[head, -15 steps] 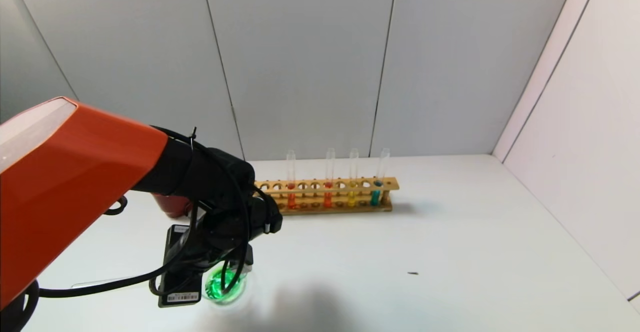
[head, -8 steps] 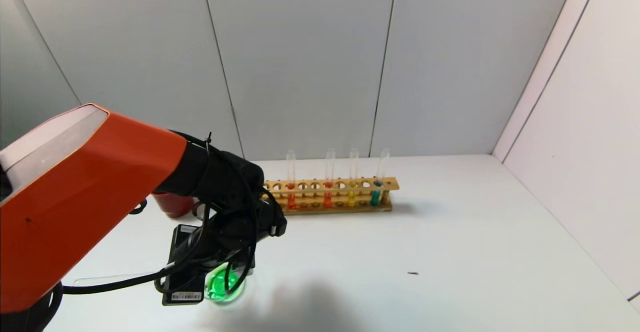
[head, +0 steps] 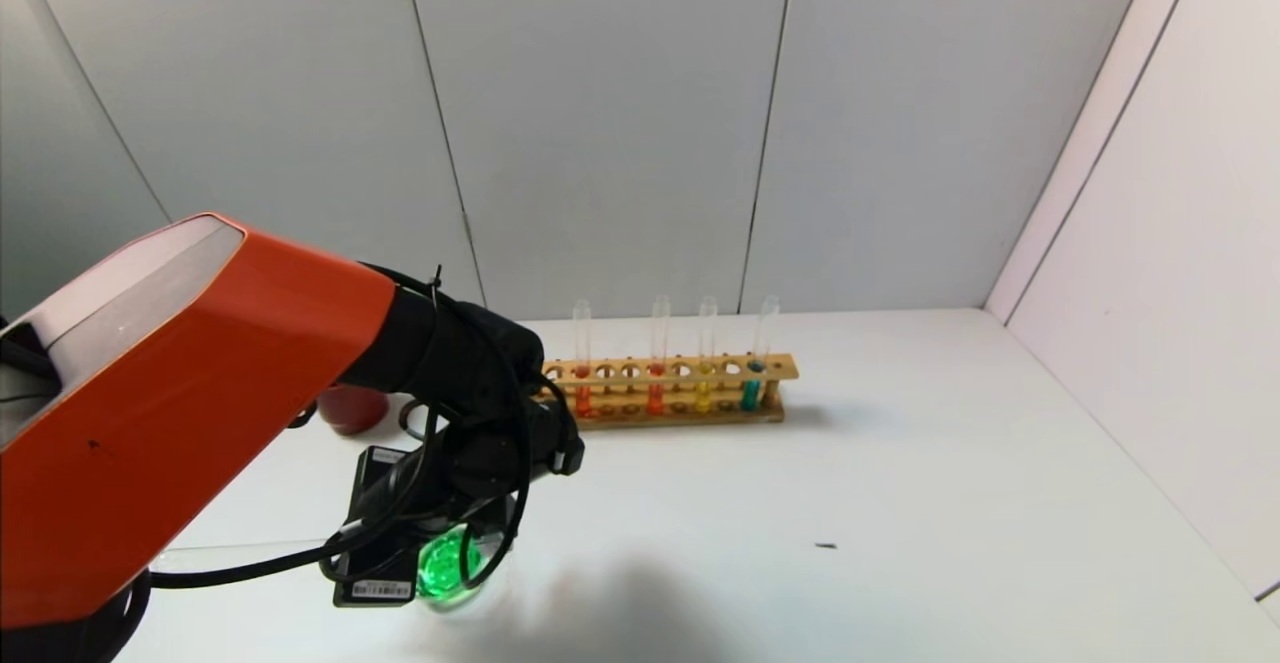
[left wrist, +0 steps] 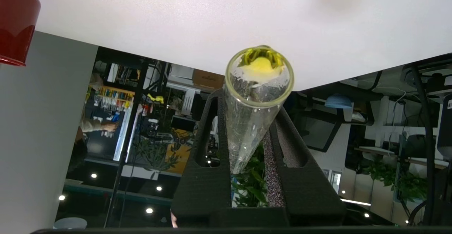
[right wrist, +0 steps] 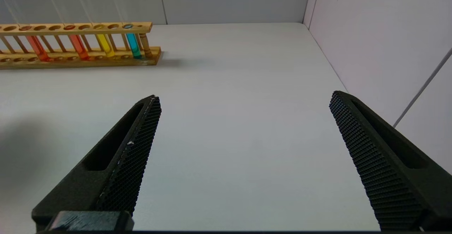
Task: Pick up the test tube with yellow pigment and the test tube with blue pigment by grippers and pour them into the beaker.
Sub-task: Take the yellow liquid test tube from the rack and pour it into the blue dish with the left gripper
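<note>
Left wrist view: the yellow tube point(left wrist: 259, 96) is clamped between the closed pads of the left gripper point(left wrist: 251, 145), tipped mouth-first toward the table, with a little yellow liquid seen at its mouth. In the head view the left gripper point(head: 425, 533) is held over the beaker point(head: 448, 568), which already shows bright green liquid, so the pour is judged nearly done; the tilt should be held steady with the mouth kept inside the rim until dripping stops. The right gripper point(right wrist: 243, 156) is parked wide open and empty, well apart from the rack point(right wrist: 76, 45), where a blue tube point(right wrist: 133, 45) is seen standing.

Left pincer point(head: 440, 543) over green-filled beaker point(head: 450, 571)
</note>
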Robot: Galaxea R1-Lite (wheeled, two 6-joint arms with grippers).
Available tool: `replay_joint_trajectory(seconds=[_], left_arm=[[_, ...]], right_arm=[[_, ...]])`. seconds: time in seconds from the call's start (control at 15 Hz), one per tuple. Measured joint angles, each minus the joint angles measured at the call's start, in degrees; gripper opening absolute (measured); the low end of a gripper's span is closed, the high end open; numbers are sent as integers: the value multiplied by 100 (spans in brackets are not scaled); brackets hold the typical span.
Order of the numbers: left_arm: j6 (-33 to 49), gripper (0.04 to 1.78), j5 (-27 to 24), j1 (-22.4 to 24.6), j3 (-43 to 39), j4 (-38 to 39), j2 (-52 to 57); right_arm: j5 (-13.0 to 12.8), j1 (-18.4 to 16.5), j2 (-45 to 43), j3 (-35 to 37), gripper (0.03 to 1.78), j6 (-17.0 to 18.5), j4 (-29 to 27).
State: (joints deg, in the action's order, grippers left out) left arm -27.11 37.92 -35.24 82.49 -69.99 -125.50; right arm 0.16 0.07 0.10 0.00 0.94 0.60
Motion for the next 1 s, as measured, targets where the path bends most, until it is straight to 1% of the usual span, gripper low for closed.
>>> replay_joint_trajectory(seconds=[1.0], left_arm=[[38,32,-24,-17,17,-90,84]], right_arm=[[0,0,0,0,174,2,0]])
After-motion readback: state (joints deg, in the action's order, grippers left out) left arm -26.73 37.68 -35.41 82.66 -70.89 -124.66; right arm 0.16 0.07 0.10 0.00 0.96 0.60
